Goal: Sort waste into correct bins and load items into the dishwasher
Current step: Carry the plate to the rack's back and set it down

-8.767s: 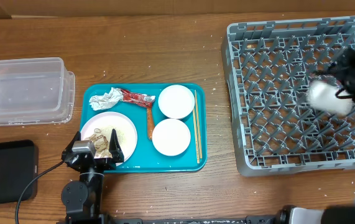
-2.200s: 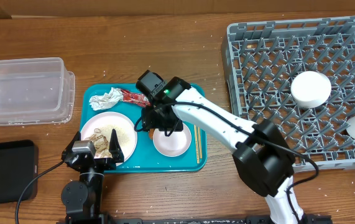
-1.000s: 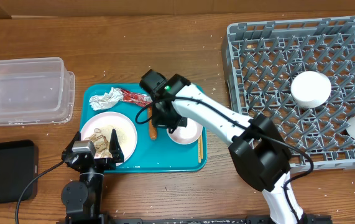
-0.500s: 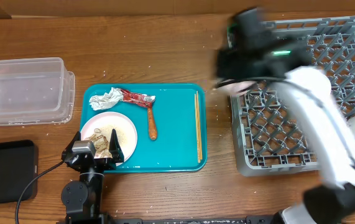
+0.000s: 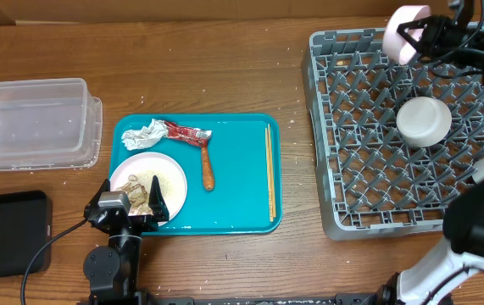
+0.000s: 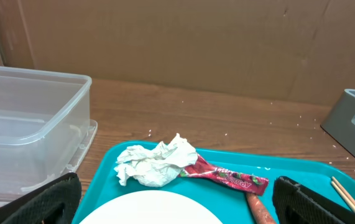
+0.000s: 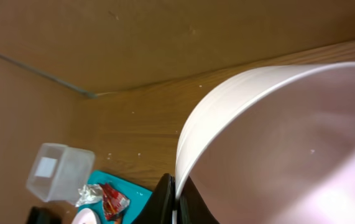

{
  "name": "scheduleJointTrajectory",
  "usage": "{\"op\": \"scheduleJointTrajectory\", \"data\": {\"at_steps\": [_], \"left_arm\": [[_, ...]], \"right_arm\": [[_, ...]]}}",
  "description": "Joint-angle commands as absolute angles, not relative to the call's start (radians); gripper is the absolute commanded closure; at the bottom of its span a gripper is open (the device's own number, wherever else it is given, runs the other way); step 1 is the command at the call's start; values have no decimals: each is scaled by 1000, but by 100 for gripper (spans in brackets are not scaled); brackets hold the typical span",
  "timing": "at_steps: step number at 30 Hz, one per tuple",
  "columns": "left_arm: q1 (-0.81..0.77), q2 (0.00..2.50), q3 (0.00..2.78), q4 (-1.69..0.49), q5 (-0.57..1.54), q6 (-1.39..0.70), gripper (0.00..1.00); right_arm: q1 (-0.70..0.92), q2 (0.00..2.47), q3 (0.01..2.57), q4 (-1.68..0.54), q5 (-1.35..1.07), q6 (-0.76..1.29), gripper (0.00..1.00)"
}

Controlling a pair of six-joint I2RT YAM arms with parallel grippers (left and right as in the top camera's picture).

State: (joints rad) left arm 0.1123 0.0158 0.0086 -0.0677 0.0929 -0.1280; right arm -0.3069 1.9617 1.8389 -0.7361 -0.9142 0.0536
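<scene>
Your right claw [image 5: 417, 32] is clamped on the rim of a white bowl [image 5: 401, 19], held tilted over the far edge of the dish rack [image 5: 316, 127], with another bowl [image 5: 423, 120] already seated just nearer you. Well to its left, the teal tray [image 5: 242, 182] holds the chopsticks [image 5: 269, 169], sausage [image 5: 207, 172], red wrapper [image 5: 187, 132], crumpled napkin [image 5: 144, 134] and soiled plate [image 5: 172, 180], where your left claw [image 5: 129, 208] hangs open, so most sorting looks undone. Open tines lie below the claw; mind the rack's raised wall.
</scene>
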Motion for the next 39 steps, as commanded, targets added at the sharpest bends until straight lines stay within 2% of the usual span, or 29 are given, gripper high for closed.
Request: {"op": "scheduleJointTrajectory", "data": {"at_steps": [1,8,13,22,24,27,29,39], "left_arm": [[116,6,5,-70,94,-135,0],[116,6,5,-70,94,-135,0],[116,6,5,-70,94,-135,0],[116,6,5,-70,94,-135,0],[116,6,5,-70,94,-135,0],[116,6,5,-70,94,-135,0],[116,6,5,-70,94,-135,0],[116,6,5,-70,94,-135,0]], "right_arm": [[-317,2042,1831,-686,-1113,37,96],[-339,2135,1831,-675,-1121,37,96],[-368,2138,1831,-737,-973,36,96],[-451,2138,1832,-813,-972,26,96],[-464,2138,1832,-802,-1057,26,96],[-472,2138,1832,-690,-1311,59,96],[-469,2138,1832,-634,-1349,105,96],[-385,2154,1832,-640,-1147,105,96]]}}
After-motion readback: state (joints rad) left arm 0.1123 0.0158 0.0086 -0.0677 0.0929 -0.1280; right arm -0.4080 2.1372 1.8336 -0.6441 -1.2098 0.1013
